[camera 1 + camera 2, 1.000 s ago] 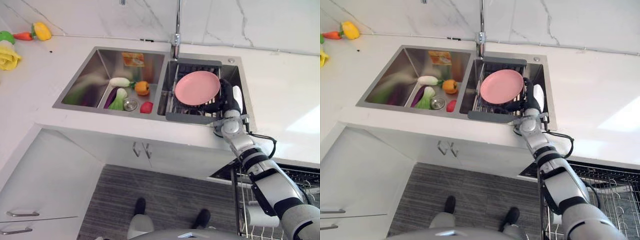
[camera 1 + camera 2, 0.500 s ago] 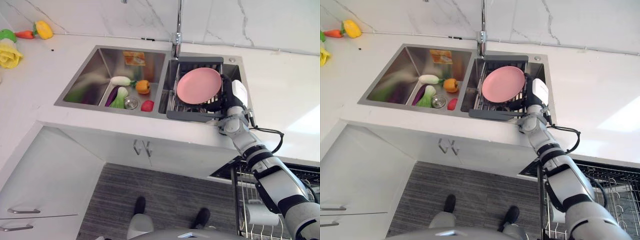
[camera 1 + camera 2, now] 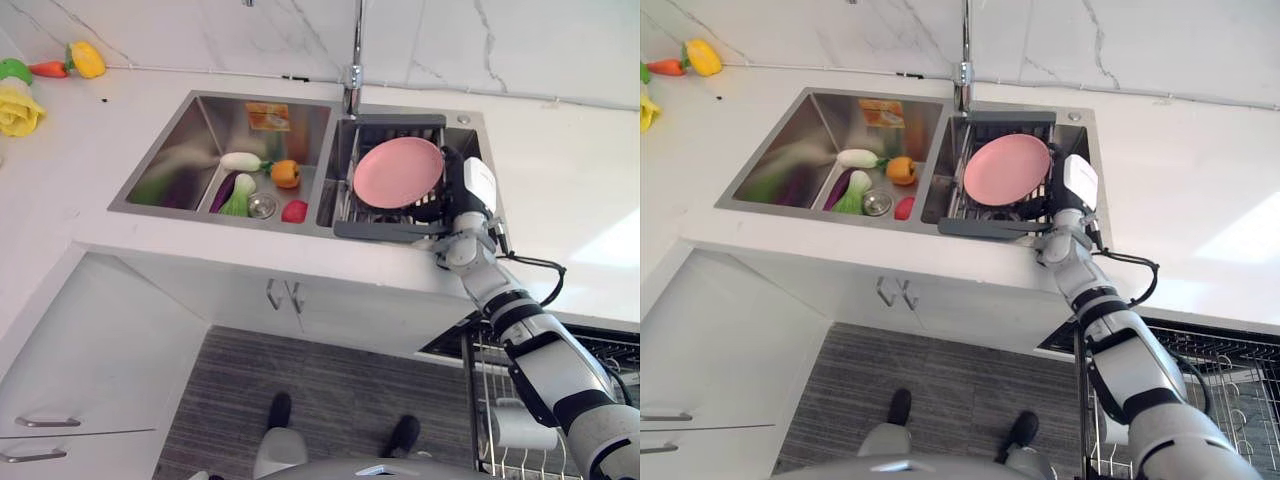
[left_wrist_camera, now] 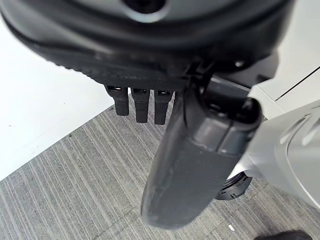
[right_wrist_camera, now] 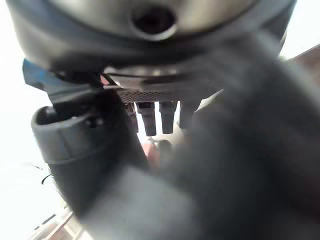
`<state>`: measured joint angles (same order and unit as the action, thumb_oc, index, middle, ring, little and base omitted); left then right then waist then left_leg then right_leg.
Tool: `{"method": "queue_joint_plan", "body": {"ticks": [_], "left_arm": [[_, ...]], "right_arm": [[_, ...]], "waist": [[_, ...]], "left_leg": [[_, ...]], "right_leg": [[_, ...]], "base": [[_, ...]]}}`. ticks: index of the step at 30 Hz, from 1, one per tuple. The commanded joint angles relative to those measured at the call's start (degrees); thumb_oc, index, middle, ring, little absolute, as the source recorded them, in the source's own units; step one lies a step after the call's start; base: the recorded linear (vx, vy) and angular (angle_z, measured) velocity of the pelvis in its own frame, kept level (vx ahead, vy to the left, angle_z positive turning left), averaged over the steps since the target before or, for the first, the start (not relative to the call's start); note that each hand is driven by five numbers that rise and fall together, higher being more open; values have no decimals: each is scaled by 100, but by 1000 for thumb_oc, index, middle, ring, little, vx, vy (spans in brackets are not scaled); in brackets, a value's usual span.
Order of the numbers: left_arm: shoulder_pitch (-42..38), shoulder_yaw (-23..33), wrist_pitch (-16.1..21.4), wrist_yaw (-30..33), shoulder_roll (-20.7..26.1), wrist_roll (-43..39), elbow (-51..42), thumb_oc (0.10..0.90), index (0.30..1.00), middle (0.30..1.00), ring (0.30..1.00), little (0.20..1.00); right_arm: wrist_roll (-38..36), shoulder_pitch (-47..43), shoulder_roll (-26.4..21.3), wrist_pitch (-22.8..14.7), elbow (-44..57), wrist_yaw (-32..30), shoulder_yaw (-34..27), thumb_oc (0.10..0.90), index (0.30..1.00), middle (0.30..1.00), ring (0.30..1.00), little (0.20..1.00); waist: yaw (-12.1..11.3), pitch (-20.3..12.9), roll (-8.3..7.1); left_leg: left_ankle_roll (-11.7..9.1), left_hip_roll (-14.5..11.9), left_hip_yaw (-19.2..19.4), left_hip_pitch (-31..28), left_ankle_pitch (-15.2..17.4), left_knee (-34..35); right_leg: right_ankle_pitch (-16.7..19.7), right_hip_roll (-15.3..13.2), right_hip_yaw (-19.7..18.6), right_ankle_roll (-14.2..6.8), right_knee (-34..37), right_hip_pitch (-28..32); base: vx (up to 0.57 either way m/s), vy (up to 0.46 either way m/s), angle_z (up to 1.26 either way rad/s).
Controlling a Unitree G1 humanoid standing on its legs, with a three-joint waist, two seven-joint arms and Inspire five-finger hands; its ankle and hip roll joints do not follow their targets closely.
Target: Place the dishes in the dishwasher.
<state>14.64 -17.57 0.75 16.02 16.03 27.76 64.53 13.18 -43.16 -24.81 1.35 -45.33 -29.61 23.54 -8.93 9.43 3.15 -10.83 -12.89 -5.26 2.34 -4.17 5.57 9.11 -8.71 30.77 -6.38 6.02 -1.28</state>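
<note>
Pink plate [image 3: 398,172] tilts, not yet gripped at its edge by right hand [image 3: 459,196].

One round pink plate [image 3: 398,172] stands in one dark wire dish rack [image 3: 388,226]. The left basin of the steel double sink [image 3: 180,150] holds five pieces of toy produce — a white radish [image 3: 240,162], an orange pepper [image 3: 285,174], a purple aubergine [image 3: 222,193], a green leafy vegetable [image 3: 238,199], a red piece [image 3: 294,212]. One chrome tap [image 3: 352,70].
</note>
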Motion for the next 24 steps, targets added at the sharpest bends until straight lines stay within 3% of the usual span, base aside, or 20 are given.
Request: {"method": "queue_joint_plan", "body": {"ticks": [1, 4, 5, 6, 7, 8, 24], "left_arm": [[-299, -510, -44, 162, 309, 173, 115, 800, 900, 900, 900, 900], [-269, -485, -6, 146, 339, 204, 50, 800, 900, 900, 900, 900], [-240, -474, -2, 153, 353, 230, 47, 800, 900, 900, 900, 900], [-207, -469, 10, 131, 377, 256, 14, 800, 900, 900, 900, 900], [-205, -469, 9, 130, 376, 256, 12, 800, 900, 900, 900, 900], [-177, -479, 18, 126, 388, 280, 22, 800, 900, 900, 900, 900], [-241, -531, -28, 145, 331, 237, 192, 800, 900, 900, 900, 900]], "right_arm": [[649, -599, -238, -211, 238, -474, 177, 800, 900, 900, 900, 900], [746, -582, -287, -258, 334, -383, 261, 800, 900, 900, 900, 900], [799, -577, -321, -278, 402, -318, 316, 778, 867, 867, 867, 867], [884, -588, -399, -302, 470, -211, 439, 532, 498, 498, 498, 498], [883, -589, -400, -302, 470, -210, 440, 515, 472, 472, 472, 472], [867, -608, -415, -327, 432, -157, 481, 400, 300, 300, 300, 300], [670, -717, -300, -356, 317, -211, 481, 400, 300, 300, 300, 300]], "waist": [[-443, 343, -164], [-464, 347, -155], [-478, 353, -153], [-499, 350, -154], [-497, 349, -152], [-515, 353, -155], [-514, 355, -174]], "left_leg": [[409, 288, 24, -147, 499, -83], [410, 296, 20, -143, 499, -85], [408, 296, 16, -139, 497, -85], [407, 293, 9, -133, 498, -83], [407, 293, 8, -132, 498, -83], [410, 294, -6, -128, 495, -84], [422, 298, -16, -113, 490, -91]], "right_leg": [[-628, -446, -212, -306, -266, 196], [-633, -452, -206, -308, -272, 196], [-636, -455, -199, -308, -273, 198], [-639, -462, -186, -311, -277, 194], [-639, -462, -185, -311, -277, 194], [-638, -469, -180, -310, -278, 197], [-642, -466, -181, -312, -277, 206]], "base": [[0, 0, 0], [0, 0, 0], [0, 0, 0], [0, 0, 0], [0, 0, 0], [0, 0, 0], [0, 0, 0]]}}
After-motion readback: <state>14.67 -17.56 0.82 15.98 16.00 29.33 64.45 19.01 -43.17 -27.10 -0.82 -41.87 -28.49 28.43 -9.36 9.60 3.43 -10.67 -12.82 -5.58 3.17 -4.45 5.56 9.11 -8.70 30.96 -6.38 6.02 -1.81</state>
